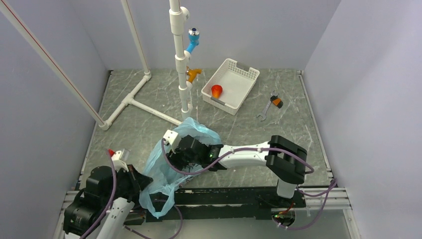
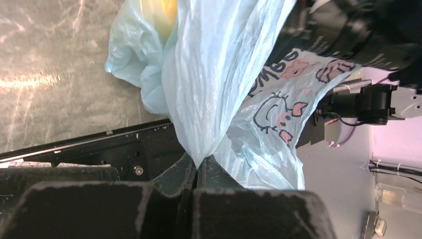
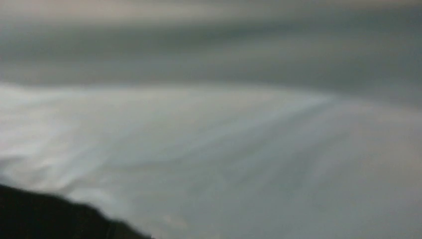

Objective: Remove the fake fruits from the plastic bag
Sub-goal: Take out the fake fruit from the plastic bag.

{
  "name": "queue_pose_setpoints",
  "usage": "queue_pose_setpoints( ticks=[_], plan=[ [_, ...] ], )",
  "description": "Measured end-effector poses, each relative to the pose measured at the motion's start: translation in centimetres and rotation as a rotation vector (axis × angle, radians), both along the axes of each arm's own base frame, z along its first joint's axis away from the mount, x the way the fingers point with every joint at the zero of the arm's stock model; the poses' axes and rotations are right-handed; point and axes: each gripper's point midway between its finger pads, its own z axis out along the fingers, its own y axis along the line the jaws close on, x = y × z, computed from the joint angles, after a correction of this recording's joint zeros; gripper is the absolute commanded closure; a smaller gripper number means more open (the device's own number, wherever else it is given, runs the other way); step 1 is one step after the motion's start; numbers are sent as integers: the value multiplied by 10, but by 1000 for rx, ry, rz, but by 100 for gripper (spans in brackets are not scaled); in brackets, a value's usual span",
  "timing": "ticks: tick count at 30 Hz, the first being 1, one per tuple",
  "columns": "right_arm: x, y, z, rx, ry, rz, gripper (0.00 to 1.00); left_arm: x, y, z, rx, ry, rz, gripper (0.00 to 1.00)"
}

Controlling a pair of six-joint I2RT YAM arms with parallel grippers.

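The light-blue plastic bag point(image 1: 160, 172) lies at the table's near left. My left gripper point(image 1: 143, 182) is shut on a gathered fold of it; in the left wrist view the jaws point(image 2: 199, 167) pinch the plastic point(image 2: 214, 74) tight. A yellow-orange fruit point(image 2: 161, 11) shows through the bag wall. My right gripper point(image 1: 183, 149) reaches into the bag's mouth, its fingers hidden by plastic. The right wrist view shows only blurred bag plastic point(image 3: 209, 149). A red-orange fruit point(image 1: 217, 91) sits in the white basket point(image 1: 245, 75). The grapes are hidden.
An orange-handled wrench point(image 1: 272, 103) lies right of the basket. A white pipe frame point(image 1: 180, 59) stands at the back, just behind the bag. A black rail point(image 1: 239, 196) runs along the near edge.
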Motion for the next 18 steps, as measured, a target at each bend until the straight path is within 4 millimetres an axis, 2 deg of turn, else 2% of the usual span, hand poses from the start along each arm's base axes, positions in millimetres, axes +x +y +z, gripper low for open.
queue_pose_setpoints(
  ticks=[3, 6, 8, 12, 18],
  plan=[
    [4, 0, -9, -21, -3, -19, 37, 3, 1, 9, -6, -40, 9, 100],
    [7, 2, -17, -38, -4, -32, 17, 3, 1, 1, 1, -13, 8, 100],
    [9, -1, -23, -59, -5, -44, 10, 3, -1, -9, 3, 17, -1, 100],
    [8, -6, -29, -81, -6, -42, 3, -1, -7, -20, -7, 59, -33, 100],
    [0, -29, -35, -97, -1, -38, 5, -7, -14, -31, -9, 116, -104, 100]
  ],
)
